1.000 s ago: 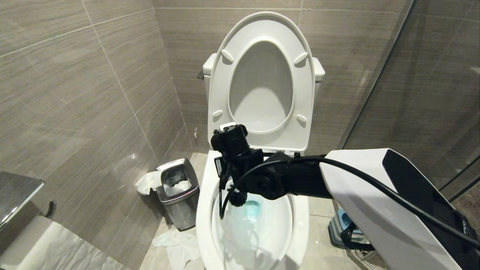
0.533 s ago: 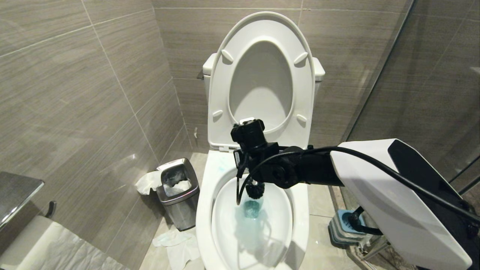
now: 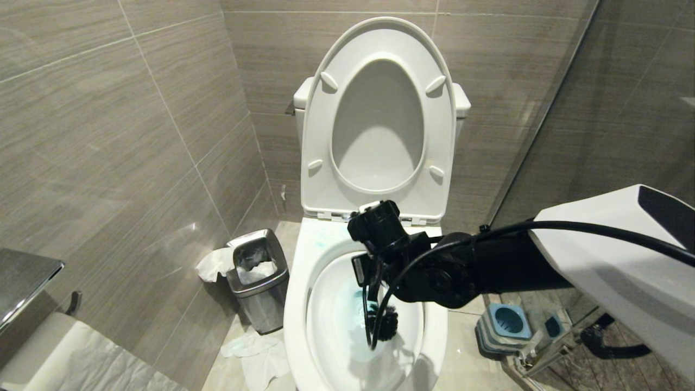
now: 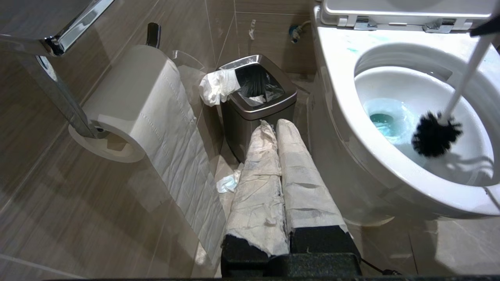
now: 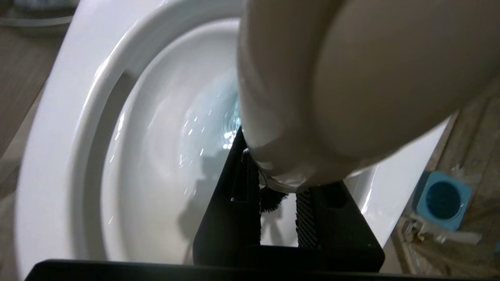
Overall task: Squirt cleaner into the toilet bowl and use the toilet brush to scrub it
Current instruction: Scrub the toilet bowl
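Observation:
The white toilet bowl [image 3: 296, 315] stands open in front of me, and pale teal cleaner [image 3: 354, 304] tints the water around its drain. My right gripper [image 3: 373, 278] hangs over the bowl, shut on the toilet brush's white handle [image 5: 332, 78], which points steeply down. The black bristly head [image 3: 383, 326] sits low inside the bowl, just beside the drain. The left wrist view shows the head [image 4: 435, 134] and handle [image 4: 466, 74] against the bowl wall, next to the teal water [image 4: 384, 121]. My left gripper [image 4: 275, 127], its fingers wrapped in white paper, is shut and empty beside the toilet, parked low.
The seat and lid [image 3: 380, 108] stand upright against the cistern. A small steel bin [image 3: 258, 277] with tissue hanging out sits left of the toilet, with tissue [image 3: 255, 353] on the floor. The blue-grey holder [image 3: 502, 323] is on the floor right. A paper roll [image 4: 133, 105] hangs at left.
My right arm has swung rightward and lowered, carrying the brush head from the bowl's back left, past the drain, toward its front right. The holder on the floor is now uncovered.

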Controlling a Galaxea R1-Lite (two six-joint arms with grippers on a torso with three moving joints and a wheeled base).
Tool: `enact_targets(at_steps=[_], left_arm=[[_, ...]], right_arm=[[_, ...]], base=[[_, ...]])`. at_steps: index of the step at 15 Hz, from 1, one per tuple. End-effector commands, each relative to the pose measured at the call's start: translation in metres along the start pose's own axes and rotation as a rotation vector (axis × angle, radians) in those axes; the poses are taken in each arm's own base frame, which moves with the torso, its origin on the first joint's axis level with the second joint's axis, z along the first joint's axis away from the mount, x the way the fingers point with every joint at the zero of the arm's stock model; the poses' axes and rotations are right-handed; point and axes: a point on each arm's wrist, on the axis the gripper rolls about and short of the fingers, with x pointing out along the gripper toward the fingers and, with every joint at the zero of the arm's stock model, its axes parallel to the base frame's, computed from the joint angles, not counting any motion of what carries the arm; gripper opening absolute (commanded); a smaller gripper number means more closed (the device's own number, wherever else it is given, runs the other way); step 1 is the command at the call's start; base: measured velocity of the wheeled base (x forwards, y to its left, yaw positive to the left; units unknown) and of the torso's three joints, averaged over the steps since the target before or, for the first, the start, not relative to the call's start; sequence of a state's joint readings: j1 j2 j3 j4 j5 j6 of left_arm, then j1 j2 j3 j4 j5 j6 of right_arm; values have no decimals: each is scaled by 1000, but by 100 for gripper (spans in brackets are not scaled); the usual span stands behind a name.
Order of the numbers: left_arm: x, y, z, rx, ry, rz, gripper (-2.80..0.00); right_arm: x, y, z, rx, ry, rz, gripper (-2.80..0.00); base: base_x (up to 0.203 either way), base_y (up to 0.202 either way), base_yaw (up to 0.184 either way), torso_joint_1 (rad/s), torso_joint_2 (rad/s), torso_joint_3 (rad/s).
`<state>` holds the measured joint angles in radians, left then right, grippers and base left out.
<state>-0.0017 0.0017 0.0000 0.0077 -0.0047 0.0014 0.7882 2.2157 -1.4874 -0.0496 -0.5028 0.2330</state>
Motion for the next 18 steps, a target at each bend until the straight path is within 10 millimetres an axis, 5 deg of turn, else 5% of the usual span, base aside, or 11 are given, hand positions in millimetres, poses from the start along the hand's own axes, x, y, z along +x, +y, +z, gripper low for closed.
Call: enact_targets(at_steps=[1,5,8,18], left_arm=[[0,0,-1,0,3,0,-280],[0,0,-1,0,3,0,-280],[0,0,0,0,1,0,-280],[0,0,-1,0,3,0,-280]], right_arm=[[-43,16,-10,-9,3,78,-280],[-46,48,-27,-29,28,151,-280],[-33,60,-14,6,-12,161,-280],[35,58,21,54,-142,31,-280]], base=[[0,0,0,0,0,0],[0,0,0,0,0,0],[0,0,0,0,0,0],[0,0,0,0,0,0]])
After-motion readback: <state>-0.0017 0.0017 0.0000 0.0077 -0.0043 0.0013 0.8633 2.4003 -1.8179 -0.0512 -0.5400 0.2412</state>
